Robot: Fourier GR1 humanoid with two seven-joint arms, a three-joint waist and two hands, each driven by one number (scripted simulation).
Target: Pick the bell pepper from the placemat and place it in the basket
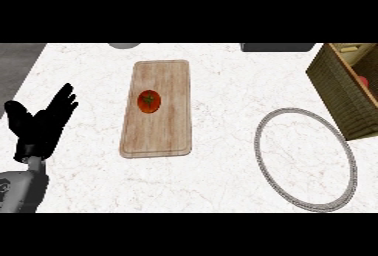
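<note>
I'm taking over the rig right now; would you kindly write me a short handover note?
Left hand open, resting at the view's left, holding nothing; right hand not in view.
Tomato lies on the wooden board; basket stands at the right edge.
Done: the pepper is in the basket. Left: nothing.

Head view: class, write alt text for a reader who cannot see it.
A red tomato lies on a wooden board at the middle of a white marble counter. A woven basket stands at the right edge, apart from the board, and the robot's open left hand rests at the left.
</note>
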